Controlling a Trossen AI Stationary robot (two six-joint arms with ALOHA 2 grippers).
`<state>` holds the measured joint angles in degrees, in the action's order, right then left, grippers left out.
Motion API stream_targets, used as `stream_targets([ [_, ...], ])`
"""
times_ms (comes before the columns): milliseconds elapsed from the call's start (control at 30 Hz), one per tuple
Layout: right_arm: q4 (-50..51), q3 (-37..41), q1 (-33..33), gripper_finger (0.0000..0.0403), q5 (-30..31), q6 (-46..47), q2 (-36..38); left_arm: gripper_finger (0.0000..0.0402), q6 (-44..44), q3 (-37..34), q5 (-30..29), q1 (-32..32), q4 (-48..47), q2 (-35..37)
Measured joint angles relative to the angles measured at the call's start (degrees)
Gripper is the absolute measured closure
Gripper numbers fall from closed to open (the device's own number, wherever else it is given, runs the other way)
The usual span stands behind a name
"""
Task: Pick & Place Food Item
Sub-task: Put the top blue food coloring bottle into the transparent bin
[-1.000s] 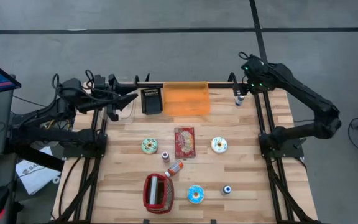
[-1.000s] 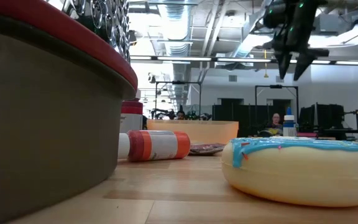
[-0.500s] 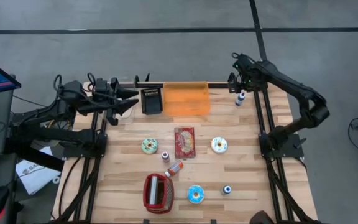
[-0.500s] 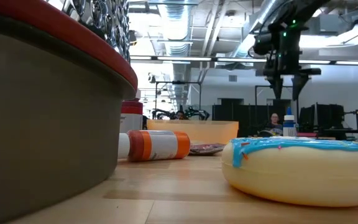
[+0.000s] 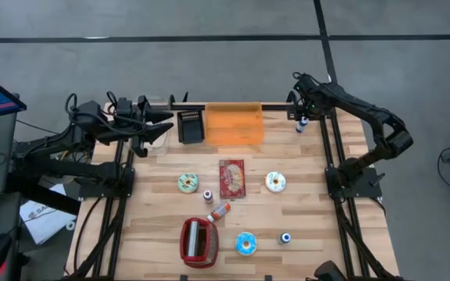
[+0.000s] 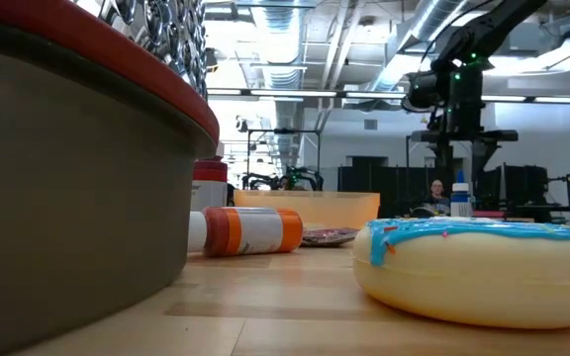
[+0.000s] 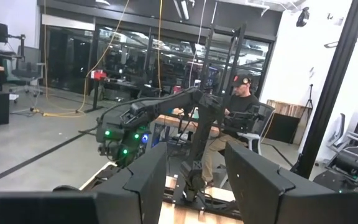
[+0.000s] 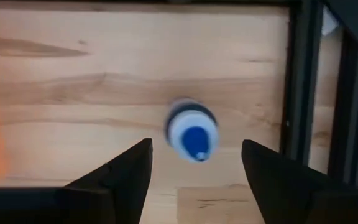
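A small white bottle with a blue cap (image 8: 191, 134) stands upright on the table's far right corner (image 5: 301, 125). My right gripper (image 8: 194, 168) hangs open above it, pointing down, one finger on either side, touching nothing; the low view shows the gripper (image 6: 460, 168) over the bottle (image 6: 460, 201). My left gripper (image 5: 161, 126) waits open at the far left, held level. Three donuts lie on the table: green (image 5: 187, 183), white (image 5: 276, 182) and blue (image 5: 246, 243). A red snack packet (image 5: 231, 178) lies flat between the first two.
An orange bin (image 5: 234, 125) and a black holder (image 5: 191, 126) stand at the far edge. A red basket (image 5: 199, 240) sits near the front, with an orange bottle (image 5: 219, 211) lying beside it. Two small bottles (image 5: 208, 194) (image 5: 286, 237) stand nearby. A black frame rail (image 8: 300, 93) runs close to the bottle.
My right gripper has come down toward the blue-capped bottle at the far right corner, shifting a little toward the table's left and rolling somewhat. The bottle has stayed where it was.
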<state>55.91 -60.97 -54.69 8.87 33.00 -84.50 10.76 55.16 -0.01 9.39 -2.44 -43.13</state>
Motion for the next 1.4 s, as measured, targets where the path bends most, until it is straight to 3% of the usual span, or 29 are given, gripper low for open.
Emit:
stream_targets([
  [333, -2.78, 0.68, -0.36, 0.0188, -0.12, -0.42, -1.80, 0.0243, 0.05, -0.02, 0.00, 0.00, 0.00, 0.00],
  [1067, -2.22, 0.66, -1.74, 0.0287, -0.19, -4.10, -1.80, 0.0243, 1.31, -0.02, 0.02, 0.00, 0.00, 0.00],
  [1400, -2.36, 0.64, 0.95, 0.0290, -7.15, -4.54, 0.31, 0.0243, -2.17, 1.01, 1.51, -0.53, -4.44, 0.13],
])
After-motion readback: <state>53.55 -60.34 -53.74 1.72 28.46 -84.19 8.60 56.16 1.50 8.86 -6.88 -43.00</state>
